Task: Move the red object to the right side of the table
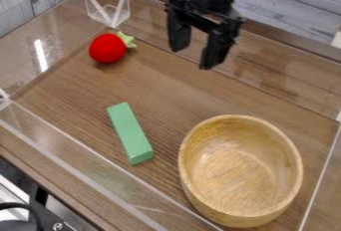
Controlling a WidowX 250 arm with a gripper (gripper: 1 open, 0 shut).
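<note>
A: Bench [253, 86], wood grain, low clear walls round it. Wooden bowl [241, 169] at near right, upright.

B: Arm?

A: Black, enters from the top edge and hangs roughly straight down over the far middle. Claw [196, 44] wide, fingers apart, nothing between them. Tips look just above the surface; hard to judge from this angle.

B: Smaller items?

A: Green block [130, 133] flat at near centre-left. Red object [110, 47] at far left, well apart from the claw, untouched.
</note>
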